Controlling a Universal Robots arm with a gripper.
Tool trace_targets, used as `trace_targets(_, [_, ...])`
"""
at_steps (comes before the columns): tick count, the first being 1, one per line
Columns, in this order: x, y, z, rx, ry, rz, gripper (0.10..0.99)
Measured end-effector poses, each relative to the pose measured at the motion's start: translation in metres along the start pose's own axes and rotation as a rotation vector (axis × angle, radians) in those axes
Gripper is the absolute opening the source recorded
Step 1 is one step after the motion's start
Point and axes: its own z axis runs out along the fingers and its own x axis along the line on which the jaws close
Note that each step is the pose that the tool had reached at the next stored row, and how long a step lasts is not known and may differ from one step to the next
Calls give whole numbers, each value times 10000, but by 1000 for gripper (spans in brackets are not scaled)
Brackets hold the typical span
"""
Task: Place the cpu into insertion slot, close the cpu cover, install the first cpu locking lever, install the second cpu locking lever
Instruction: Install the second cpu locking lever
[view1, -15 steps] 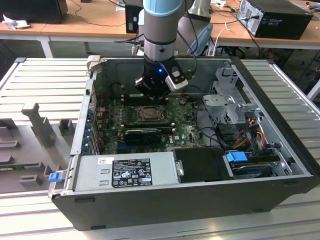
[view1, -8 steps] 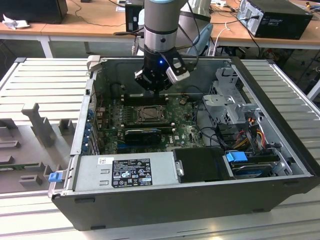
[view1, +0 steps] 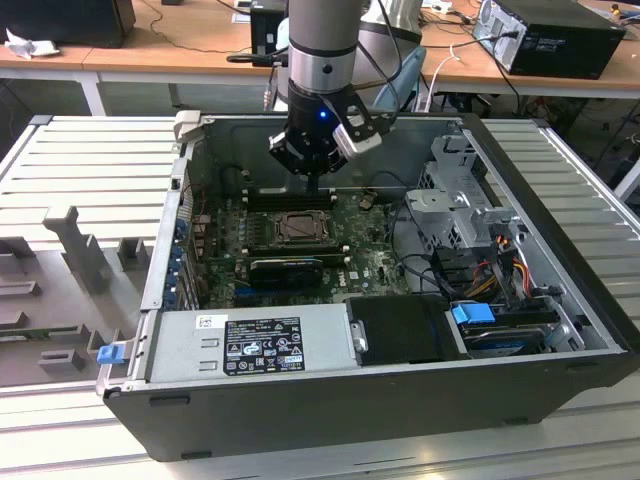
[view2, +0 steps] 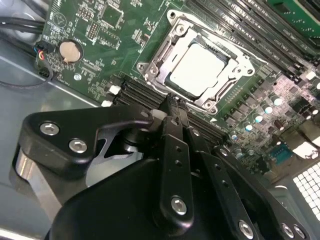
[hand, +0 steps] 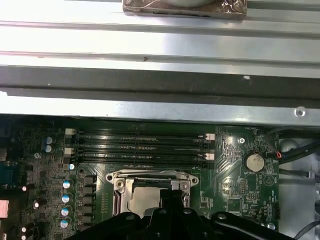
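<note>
cpu (view2: 200, 67) face visible in second wrist view.

We can make out no text clearly enough to read. A white label (view1: 211, 321) and a black label (view1: 262, 345) sit side by side on the power supply (view1: 250, 345) in the exterior view, both carrying small print and marks too fine for us to tell. In the first wrist view we see faint white lettering along the memory slots (hand: 140, 145) and beside the coin cell (hand: 254, 161) on the motherboard (hand: 235, 175), also illegible.
</note>
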Motion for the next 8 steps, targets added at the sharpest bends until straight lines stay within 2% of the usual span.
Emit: trace_targets(8, [6, -199, -10, 1, 3, 1, 106])
